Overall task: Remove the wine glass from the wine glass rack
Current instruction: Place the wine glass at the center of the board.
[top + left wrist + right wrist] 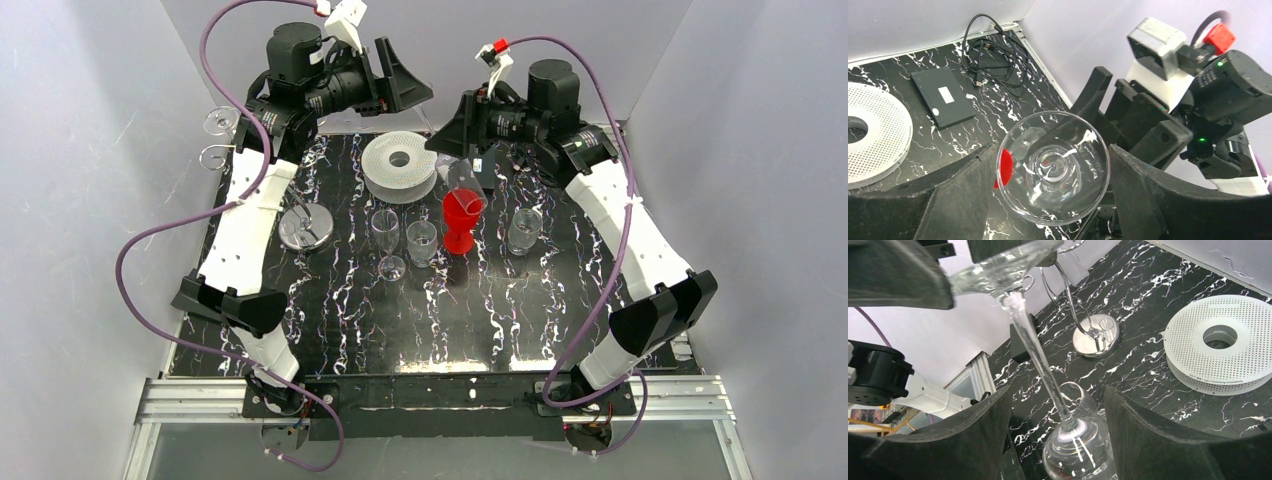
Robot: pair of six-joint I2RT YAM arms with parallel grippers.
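A clear wine glass [1053, 170] hangs upside down in the air, well away from the wine glass rack [307, 228]. My left gripper [1053, 151] is shut on its round foot, with a finger against each side of the rim. The stem [1035, 350] slants down to the bowl [1080, 445], which sits between the fingers of my right gripper [1057, 392]. That gripper is open, with a gap on the bowl's left side. The rack's chrome base [1095, 337] and bent wire arms stand at the table's left.
A white perforated spool [400, 165] lies at the back centre. A red goblet [462, 218] and three clear glasses [421, 242] stand mid-table, below the held glass. A black box [943, 95] and a coiled cable [993, 55] lie in the far corner.
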